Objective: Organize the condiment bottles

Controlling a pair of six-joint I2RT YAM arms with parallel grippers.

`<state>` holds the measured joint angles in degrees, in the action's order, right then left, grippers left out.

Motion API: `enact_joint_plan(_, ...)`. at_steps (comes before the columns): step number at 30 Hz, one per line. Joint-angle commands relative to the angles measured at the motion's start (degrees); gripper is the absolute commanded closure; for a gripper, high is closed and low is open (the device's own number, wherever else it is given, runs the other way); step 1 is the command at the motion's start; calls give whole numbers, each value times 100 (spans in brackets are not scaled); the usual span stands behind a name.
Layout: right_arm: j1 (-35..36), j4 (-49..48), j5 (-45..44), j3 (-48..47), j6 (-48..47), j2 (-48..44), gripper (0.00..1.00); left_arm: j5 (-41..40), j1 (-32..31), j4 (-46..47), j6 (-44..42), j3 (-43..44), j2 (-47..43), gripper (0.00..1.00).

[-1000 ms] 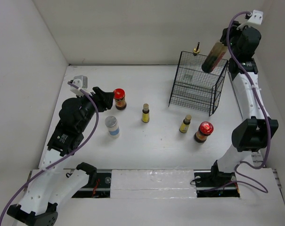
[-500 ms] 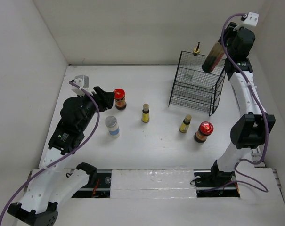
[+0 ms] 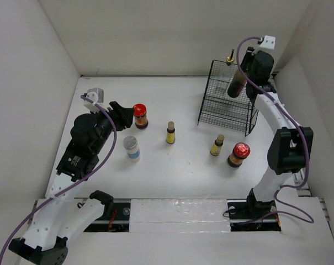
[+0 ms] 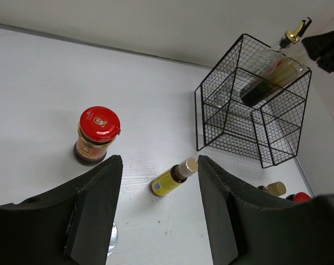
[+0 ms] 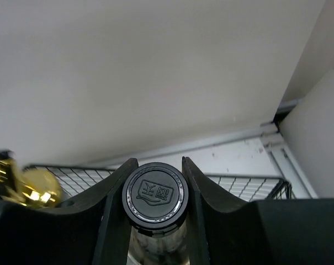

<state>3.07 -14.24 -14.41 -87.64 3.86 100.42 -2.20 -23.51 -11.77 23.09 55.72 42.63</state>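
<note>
Left hand (image 4: pixel 158 164) half open over the bench (image 4: pixel 40 72). Red-lidded jar (image 4: pixel 96 135) upright beyond the left finger, small yellow-labelled bottle (image 4: pixel 174 176) between the tips. Farther off, the black wire basket (image 4: pixel 197 118), a dark bottle (image 4: pixel 260 90) slanting behind its mesh, a gold spout (image 4: pixel 292 36) above.

No word or number came through clearly anywhere. Closest call: in the right wrist view, the cap of the dark black-capped bottle (image 5: pixel 154 193) carried an embossed square emblem inside a ridged ring, its strokes too stylised to read. Over in the left wrist view, the red-lidded jar (image 4: pixel 97 132) showed a small gold crest on its lid and a printed band below, lettering far too small. The tiny yellow-labelled bottle (image 4: pixel 172 178) gave only plain yellow. From above, the white blue-labelled shaker (image 3: pixel 132 148) offered a blue band, nothing legible, and the left arm (image 3: pixel 78 152) bore a small pale mark, unreadable.
</note>
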Motion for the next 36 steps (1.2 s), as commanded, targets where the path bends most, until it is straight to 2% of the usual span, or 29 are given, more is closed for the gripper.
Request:
enact_joint_plan(1,1,-1072,-97,35,53,-217,100,-35,22,272,20,-53,-27,47)
enact_joint_plan(5,1,-1072,-97,281,168,-163,95,-35,22,272,20,-53,-27,47)
enact_joint_plan(8,1,-1072,9,431,299,-111,86,-35,22,272,20,-53,-27,47)
enact_joint_plan(12,-52,-1020,237,493,353,-49,68,26,22,272,20,-53,-27,47)
enact_joint_plan(13,-52,-1019,237,545,353,-49,59,26,22,272,20,-53,-27,47)
enact_joint_plan(15,-52,-1019,237,598,405,-102,49,26,22,272,20,-53,-27,47)
enact_joint_plan(21,-52,-835,352,599,519,-487,33,26,22,272,20,-53,-27,46)
enact_joint_plan(24,-52,-616,413,528,572,-707,30,26,22,272,20,-53,-27,46)
enact_joint_plan(26,-52,-615,413,694,625,-1093,30,26,22,272,20,-53,-80,46)
enact_joint_plan(27,35,-615,361,800,677,-1260,34,26,22,272,20,-53,-80,46)
enact_joint_plan(29,105,-615,413,1177,791,-1796,48,26,22,272,20,-53,-80,46)
enact_joint_plan(30,184,-563,692,1326,853,-1989,59,26,22,272,20,-53,-80,46)
enact_joint_plan(31,237,-562,929,1624,914,-2165,77,26,22,272,20,-53,-80,46)
enact_joint_plan(32,290,-562,1219,1749,1002,-2428,85,-52,22,272,72,-53,-80,46)
enact_joint_plan(34,613,-483,2069,1942,1056,-2588,96,-53,22,272,73,-53,-80,46)
enact_joint_plan(36,983,-326,2477,2189,1056,-2651,96,-53,22,272,73,-53,-80,46)
